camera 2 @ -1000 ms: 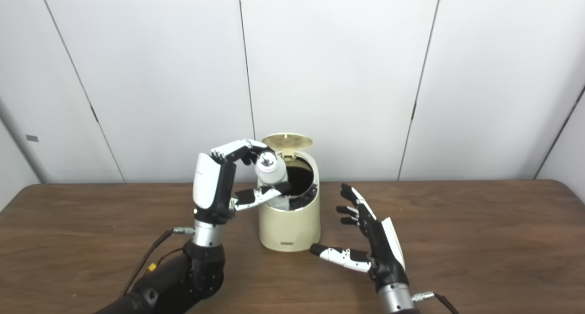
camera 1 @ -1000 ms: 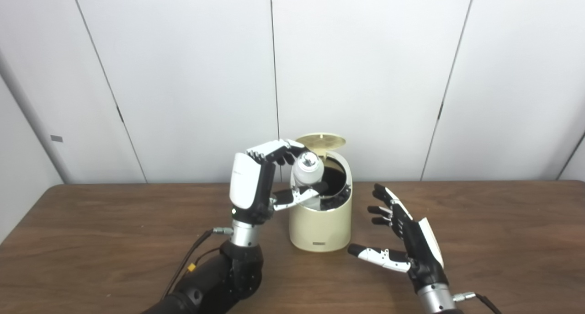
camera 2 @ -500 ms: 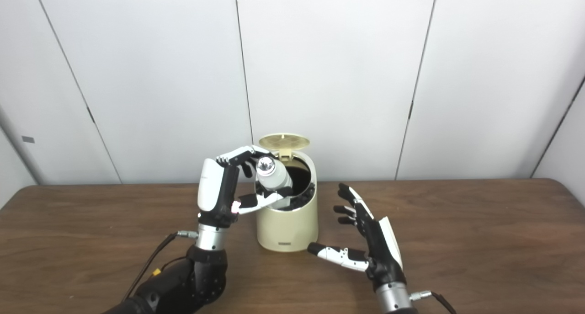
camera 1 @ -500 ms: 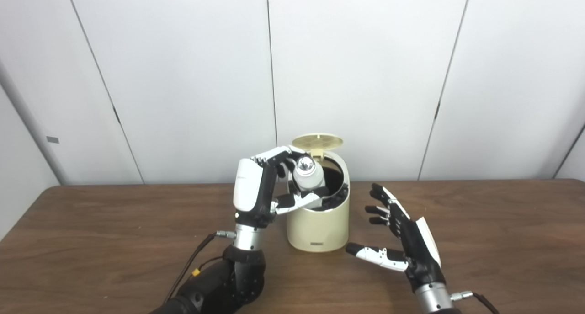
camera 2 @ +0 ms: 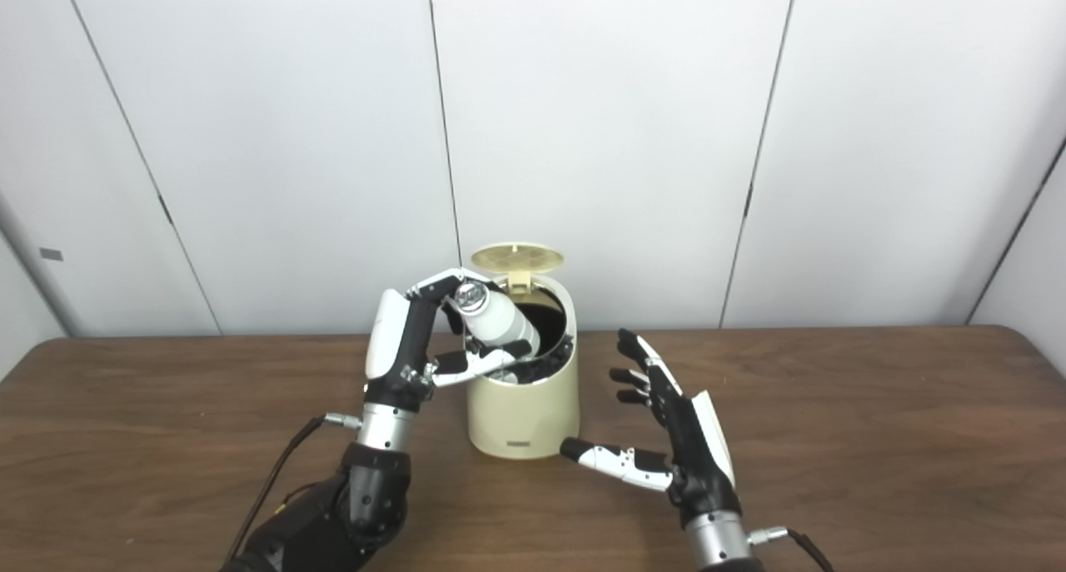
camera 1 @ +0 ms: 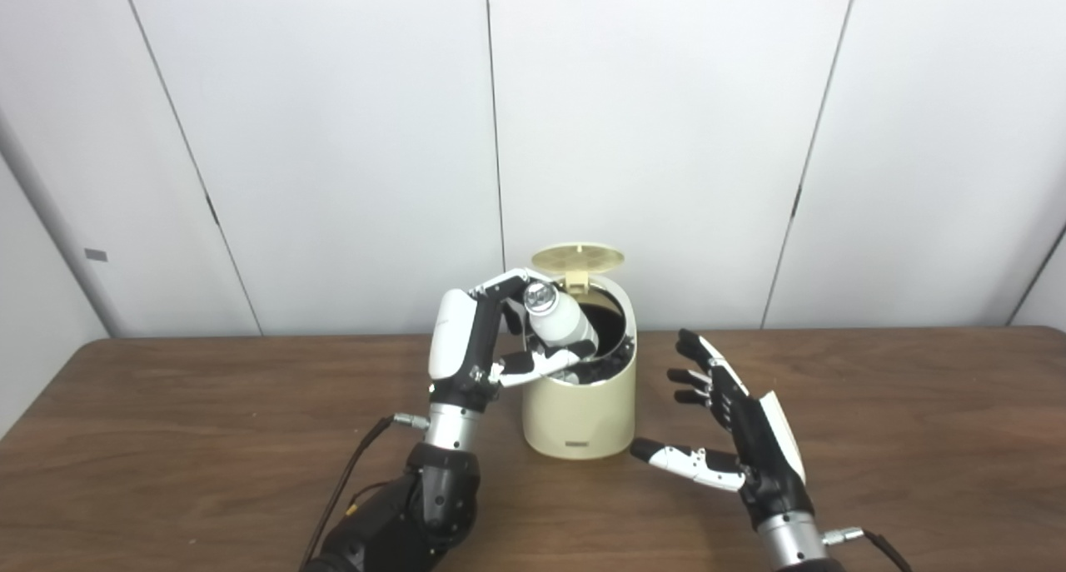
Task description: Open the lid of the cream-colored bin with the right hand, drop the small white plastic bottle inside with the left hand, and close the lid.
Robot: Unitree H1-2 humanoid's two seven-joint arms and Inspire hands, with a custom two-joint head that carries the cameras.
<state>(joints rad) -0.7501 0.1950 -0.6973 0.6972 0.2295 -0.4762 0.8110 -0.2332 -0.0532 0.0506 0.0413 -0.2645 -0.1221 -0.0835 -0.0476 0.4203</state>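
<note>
The left hand (camera 1: 462, 351) holds the bottle (camera 1: 562, 326) over the bin (camera 1: 579, 410), its fingers (camera 1: 500, 285) curled over the cap end and the thumb propping the body from below. The bottle is tilted, cap toward the fingers and base dipping past the rim into the dark opening, which looks like the setup for letting it slide in base-first rather than tip out over the edge. The lid (camera 1: 578, 258) stands raised at the far side of the opening, beyond the fingers, so the mouth is free for the drop. The right hand (camera 1: 741, 447) holds nothing; its fingers are spread wide, palm turned toward the bin, just beside its wall and above the table (camera 1: 166, 439). I judge it waits there so it can reach up and close the lid once the bottle is inside. The release has not yet happened.
</note>
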